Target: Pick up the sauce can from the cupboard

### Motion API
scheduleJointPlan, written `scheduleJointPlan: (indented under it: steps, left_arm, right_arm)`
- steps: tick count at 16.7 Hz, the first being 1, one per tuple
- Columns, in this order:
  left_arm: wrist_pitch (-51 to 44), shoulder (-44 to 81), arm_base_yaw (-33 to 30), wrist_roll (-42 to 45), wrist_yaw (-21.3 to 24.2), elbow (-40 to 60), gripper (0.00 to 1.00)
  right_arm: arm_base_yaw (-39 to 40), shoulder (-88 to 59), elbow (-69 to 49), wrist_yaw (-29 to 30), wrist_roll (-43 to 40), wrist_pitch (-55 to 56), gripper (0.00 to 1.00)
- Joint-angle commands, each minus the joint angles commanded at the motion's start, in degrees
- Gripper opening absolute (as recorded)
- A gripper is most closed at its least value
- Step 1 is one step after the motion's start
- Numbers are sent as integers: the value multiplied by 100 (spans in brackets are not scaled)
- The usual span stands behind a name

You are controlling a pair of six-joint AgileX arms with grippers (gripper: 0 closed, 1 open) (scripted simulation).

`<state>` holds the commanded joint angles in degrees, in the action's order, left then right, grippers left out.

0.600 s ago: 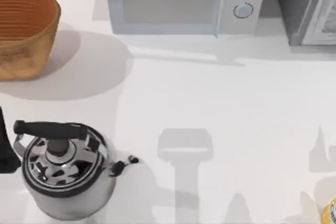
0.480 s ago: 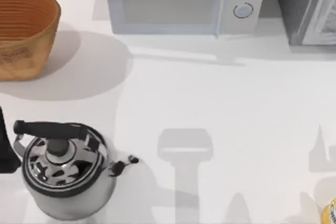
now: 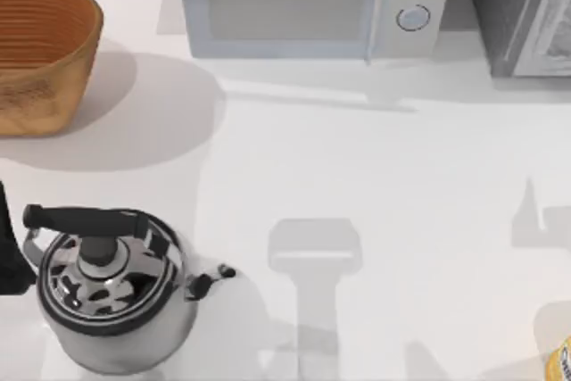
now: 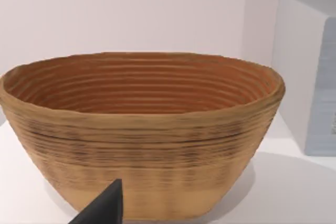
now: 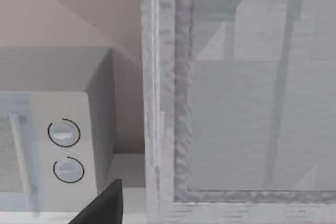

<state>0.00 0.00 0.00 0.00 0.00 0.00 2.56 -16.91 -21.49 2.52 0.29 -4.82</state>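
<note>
We are pointing the right hand (image 5: 102, 205) at the closed cupboard (image 5: 236, 103) beside the microwave (image 5: 52, 145), presumably to open it; sauce can likely inside, unseen; can't tell either hand's grip; left hand (image 4: 102, 208) facing the basket (image 4: 142, 135)

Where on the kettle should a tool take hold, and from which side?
The black handle, from straight above. It spans the kettle as a narrow, level bar over the lid knob, so fingers could probably close across it. The wide, round body looks harder to clamp.
</note>
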Motion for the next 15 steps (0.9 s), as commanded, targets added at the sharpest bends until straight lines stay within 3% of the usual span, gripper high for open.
scheduleJointPlan:
  steps: [10, 15]
  left_arm:
    - [0, 0, 0, 0, 0, 0, 100]
    - [0, 0, 0, 0, 0, 0, 100]
  right_arm:
    - [576, -4050, -5276, 557, 36, -1347, 100]
    - [749, -5457, -7207, 788, 53, -1781, 100]
